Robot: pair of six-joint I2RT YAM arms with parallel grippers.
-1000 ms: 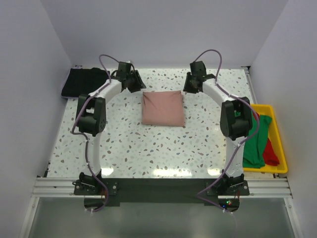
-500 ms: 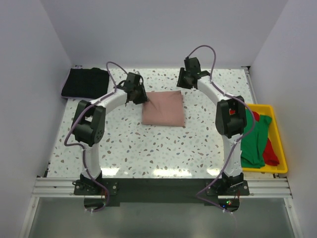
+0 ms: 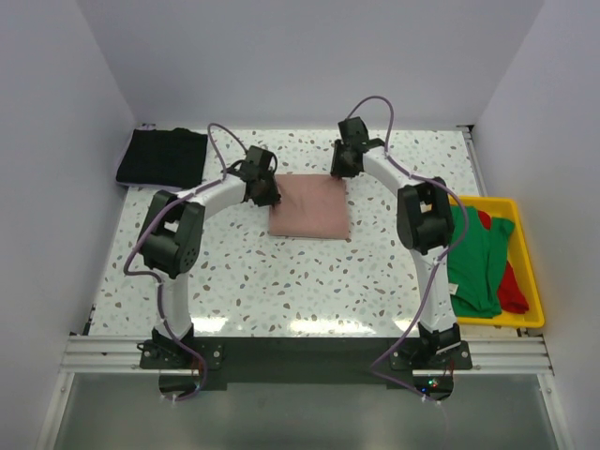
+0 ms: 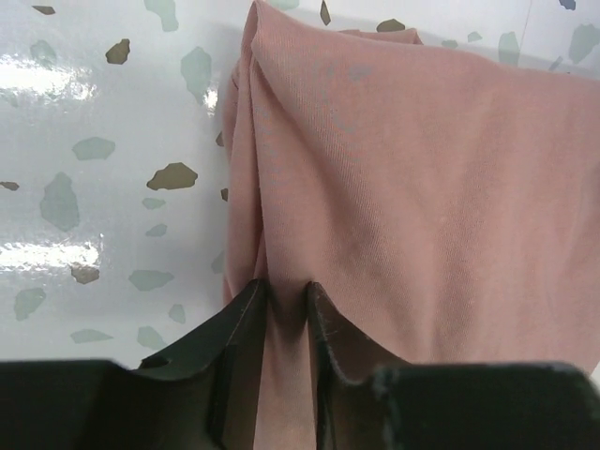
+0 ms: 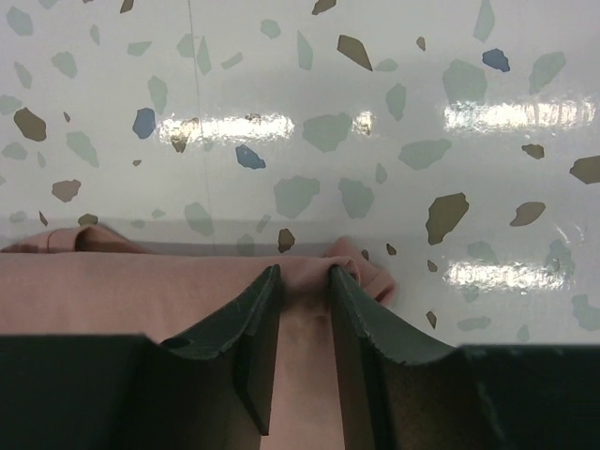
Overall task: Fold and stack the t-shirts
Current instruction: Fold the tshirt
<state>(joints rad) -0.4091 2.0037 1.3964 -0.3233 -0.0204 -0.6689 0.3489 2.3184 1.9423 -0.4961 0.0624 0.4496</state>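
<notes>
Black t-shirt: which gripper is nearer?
Left. Left gripper pinches the pink t-shirt's left edge, right of the black t-shirt; right gripper pinches the pink shirt's far right corner, farther away.

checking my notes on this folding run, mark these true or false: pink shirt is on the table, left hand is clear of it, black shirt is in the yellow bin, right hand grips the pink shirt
1. The folded dusty-pink cloth t-shirt lies on the speckled table. True.
2. The left hand hangs clear of it. False: its fingers pinch the shirt's edge.
3. The plain black cloth t-shirt sits in the yellow plastic bin. False: it lies folded at the table's far left corner; the bin holds a green shirt and a red shirt.
4. The right hand grips the pink shirt near its far right corner. True.
</notes>
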